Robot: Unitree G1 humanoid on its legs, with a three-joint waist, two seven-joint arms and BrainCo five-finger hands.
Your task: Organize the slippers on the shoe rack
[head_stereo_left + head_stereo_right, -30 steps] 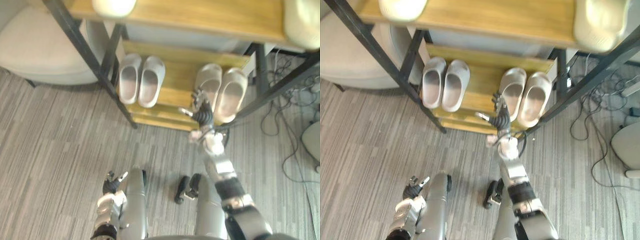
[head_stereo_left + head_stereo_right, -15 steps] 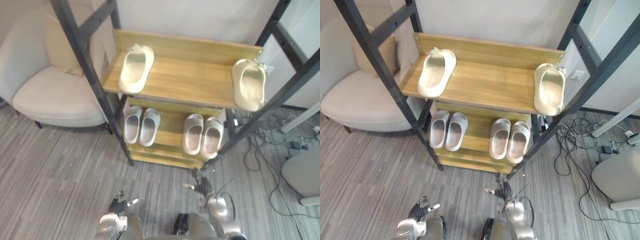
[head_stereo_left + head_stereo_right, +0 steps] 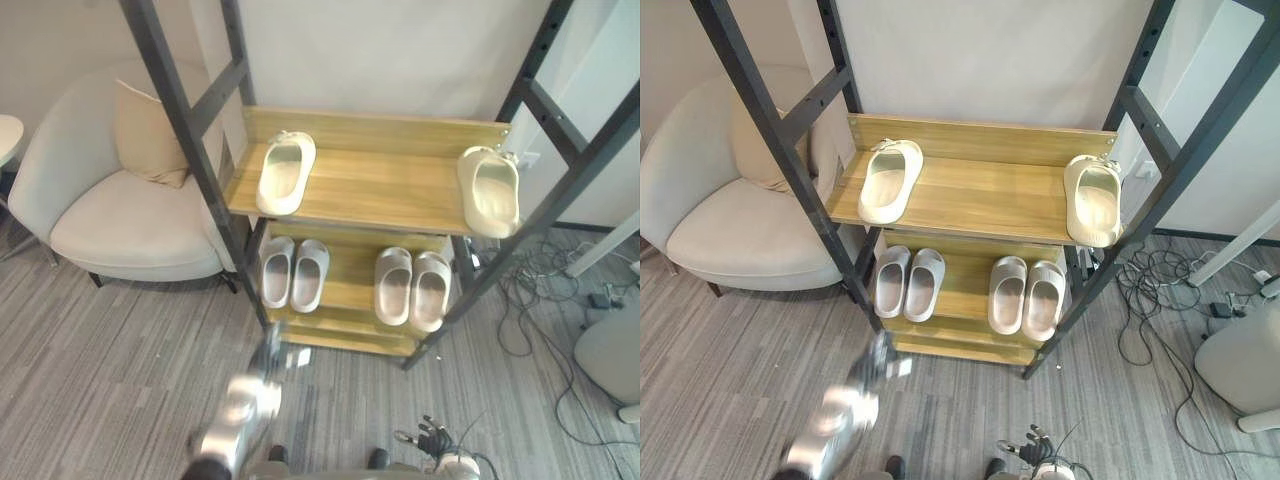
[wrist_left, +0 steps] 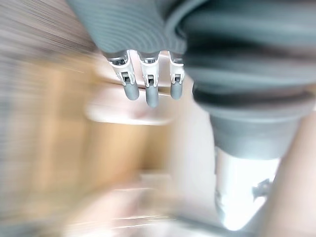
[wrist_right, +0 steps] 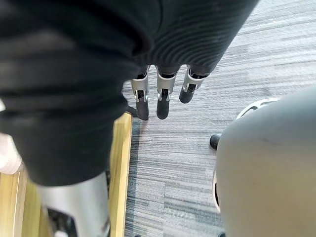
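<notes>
Slippers [image 3: 889,180] on shoe rack [image 3: 980,200], left hand [image 3: 268,350] blurred

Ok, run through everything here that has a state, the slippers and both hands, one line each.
left top slipper: sole down on the upper shelf, alone, far from its mate.
right top slipper: sole down at that shelf's right end, alone.
left lower pair: side by side on the lower shelf.
right lower pair: side by side on the same shelf.
left hand: open, empty.
right hand: open, empty.
</notes>
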